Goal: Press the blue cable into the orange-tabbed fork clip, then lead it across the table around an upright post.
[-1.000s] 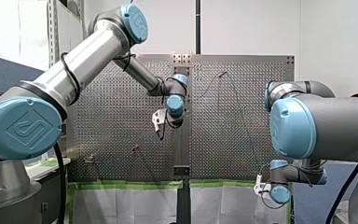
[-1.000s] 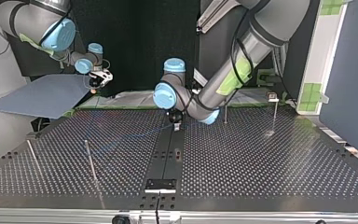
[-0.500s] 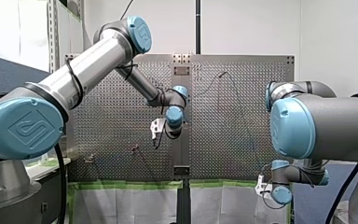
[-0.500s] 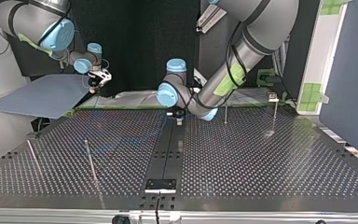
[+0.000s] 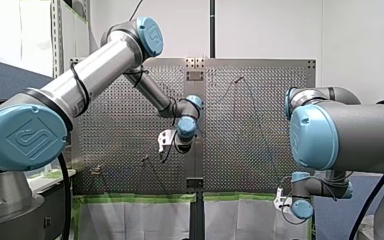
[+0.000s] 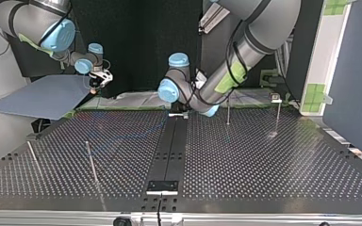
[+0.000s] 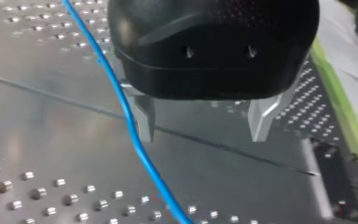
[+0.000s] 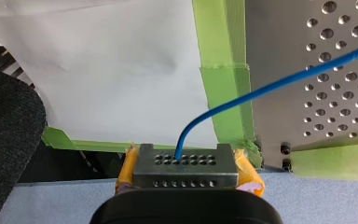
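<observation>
**STATUS: CABLE HELD AT 1 END, ROUTING NOT YET CONFIRMED**

**Right tool.** My right gripper (image 8: 185,161) has its yellow pads apart, with a metal block with holes between them, from which the blue cable (image 8: 261,91) runs. It hangs off the edge of the table (image 6: 264,160), at the top view's far left.

**Left tool.** My left gripper (image 7: 203,135) is low over the table's centre strip. Its 2 metal fingers (image 7: 145,119) stand apart with nothing between them. The cable passes just beside the outer face of 1 finger and is not gripped.

**Cable position.** From my right gripper the cable runs onto the perforated surface and lies across the left half of the top view, toward my left gripper.

**Progress.**
- I cannot pick out the orange-tabbed fork clip in any view, so seating is unconfirmed.
- The cable appears to bend at the upright post (image 6: 92,164) at the top view's near left.
- I judge that the lead around a post has already begun.
</observation>
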`<state>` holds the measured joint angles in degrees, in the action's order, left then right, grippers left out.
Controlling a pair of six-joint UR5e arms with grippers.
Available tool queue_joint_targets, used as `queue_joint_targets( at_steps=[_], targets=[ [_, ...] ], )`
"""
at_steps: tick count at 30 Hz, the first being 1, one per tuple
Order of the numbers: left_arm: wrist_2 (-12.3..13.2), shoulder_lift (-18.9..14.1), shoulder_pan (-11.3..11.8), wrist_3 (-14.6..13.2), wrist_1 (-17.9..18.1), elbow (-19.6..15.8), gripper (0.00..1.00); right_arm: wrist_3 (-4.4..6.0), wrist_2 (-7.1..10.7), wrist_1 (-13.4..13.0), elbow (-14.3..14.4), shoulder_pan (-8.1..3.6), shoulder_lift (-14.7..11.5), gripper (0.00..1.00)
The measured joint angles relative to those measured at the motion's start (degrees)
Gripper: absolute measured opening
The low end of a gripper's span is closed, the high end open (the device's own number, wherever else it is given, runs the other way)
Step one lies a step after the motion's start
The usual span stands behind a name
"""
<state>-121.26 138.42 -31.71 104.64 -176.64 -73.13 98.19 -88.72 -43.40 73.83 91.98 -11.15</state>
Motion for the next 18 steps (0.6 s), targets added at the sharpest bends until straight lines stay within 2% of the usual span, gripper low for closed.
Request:
queue_joint_targets(
  at_steps=[7, 14, 18],
  targets=[
    [-1.24, -0.02, -2.75, 0.21, 2.20, -3.44, 1.00, -0.08, 0.01, -0.03, 0.00, 0.00, 0.05, 0.00],
    [-4.61, -0.12, -6.16, 2.06, 0.72, -5.07, 1.00, -0.09, -0.02, -0.04, -0.01, 0.00, 0.09, 0.00],
    [-6.51, -0.18, -6.95, 2.81, 0.19, -5.22, 1.00, -0.06, -0.02, -0.13, 0.00, 0.00, 0.16, 0.00]
  ],
)
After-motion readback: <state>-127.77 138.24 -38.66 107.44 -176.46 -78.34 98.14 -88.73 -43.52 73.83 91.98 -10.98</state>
